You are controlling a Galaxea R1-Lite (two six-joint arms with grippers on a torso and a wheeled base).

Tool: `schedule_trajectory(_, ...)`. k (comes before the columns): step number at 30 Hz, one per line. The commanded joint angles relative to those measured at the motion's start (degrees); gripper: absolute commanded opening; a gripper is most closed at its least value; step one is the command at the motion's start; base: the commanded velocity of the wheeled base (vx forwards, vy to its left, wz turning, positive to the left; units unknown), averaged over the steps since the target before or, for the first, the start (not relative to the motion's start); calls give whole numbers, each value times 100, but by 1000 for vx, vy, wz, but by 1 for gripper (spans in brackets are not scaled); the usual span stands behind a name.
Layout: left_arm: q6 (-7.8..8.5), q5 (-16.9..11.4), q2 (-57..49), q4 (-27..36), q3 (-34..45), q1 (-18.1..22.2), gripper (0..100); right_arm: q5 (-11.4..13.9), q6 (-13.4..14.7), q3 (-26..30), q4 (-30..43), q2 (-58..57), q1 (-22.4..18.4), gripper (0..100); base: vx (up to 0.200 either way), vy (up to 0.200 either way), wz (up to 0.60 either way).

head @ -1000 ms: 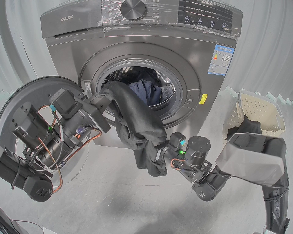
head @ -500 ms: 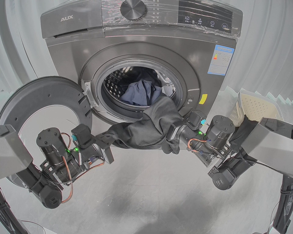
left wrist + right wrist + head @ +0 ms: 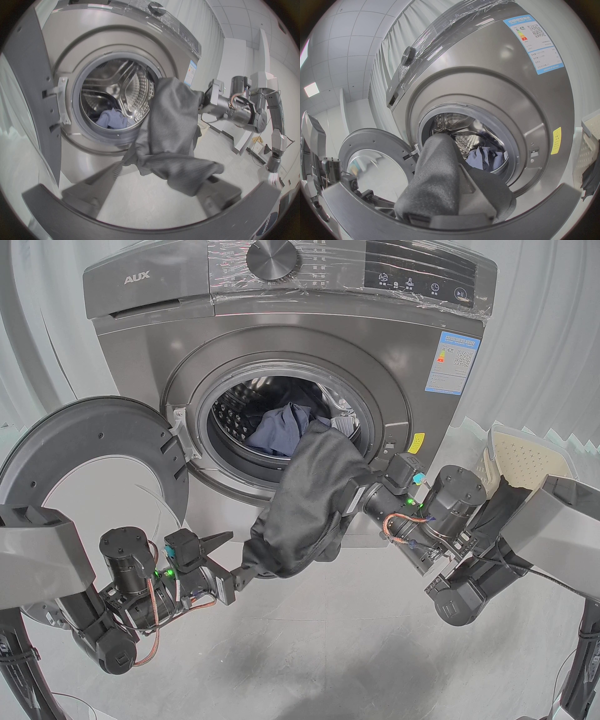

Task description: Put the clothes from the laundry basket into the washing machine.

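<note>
Pale curtains back the grey washing machine (image 3: pixel 431 327), its round door (image 3: pixel 94 434) open at centre left. At the drum mouth's lower right rim, the right hand (image 3: pixel 353 493) grips a black garment (image 3: pixel 306 502). The garment hangs down to the left hand (image 3: pixel 244 550), whose fingers are spread, one under the cloth's end. Blue clothes (image 3: pixel 278 430) lie in the drum. At right stands the laundry basket (image 3: pixel 531 459), dark cloth (image 3: pixel 500 505) inside.
</note>
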Motion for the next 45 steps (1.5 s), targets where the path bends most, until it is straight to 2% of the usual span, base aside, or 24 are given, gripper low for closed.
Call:
schedule_trajectory(1, 68, -243, 281, -14, 294, 62, 100, -2, -1, -112, 10, -8, -144, 0, 0, 0, 0)
schedule_trajectory(4, 244, -481, 378, -14, 478, 9, 100, -2, -1, -174, 10, -8, -144, 0, 0, 0, 0)
schedule_trajectory(7, 507, -612, 325, -14, 715, -17, 100, -2, -1, -226, 28, 9, -91, 0, 0, 0, 0)
schedule_trajectory(13, 710, -894, 299, -14, 988, -8, 100, -11, -1, -358, 124, 80, 14, 0, 0, 0, 0)
schedule_trajectory(19, 789, -911, 202, -5, 1172, -17, 100, -11, -1, -420, 160, 159, 102, 0, 0, 0, 0)
schedule_trajectory(21, 797, -850, 211, -5, 970, -61, 100, -11, -1, -385, 151, 185, 155, 0, 0, 0, 0)
schedule_trajectory(26, 648, -498, 220, -14, 337, -87, 100, -11, -10, -349, 133, 238, 454, 0, 0, 0, 0)
schedule_trajectory(30, 428, -437, 184, -14, 100, -114, 100, -11, -28, -349, 160, 326, 744, 0, 0, 0, 0)
schedule_trajectory(34, 402, -384, 202, -14, -67, -140, 100, -19, -28, -349, 151, 405, 919, 0, 0, 0, 0)
schedule_trajectory(37, 270, -190, 246, -23, -383, -219, 100, -142, -19, -358, 151, 396, 1166, 0, 0, 0, 0)
schedule_trajectory(40, 138, -76, 237, -23, -480, -237, 100, -160, -1, -349, 142, 396, 1280, 0, 0, 0, 0)
schedule_trajectory(45, 129, -76, 351, -23, -471, -228, 100, -195, 25, -341, 124, 352, 1447, 0, 0, 0, 0)
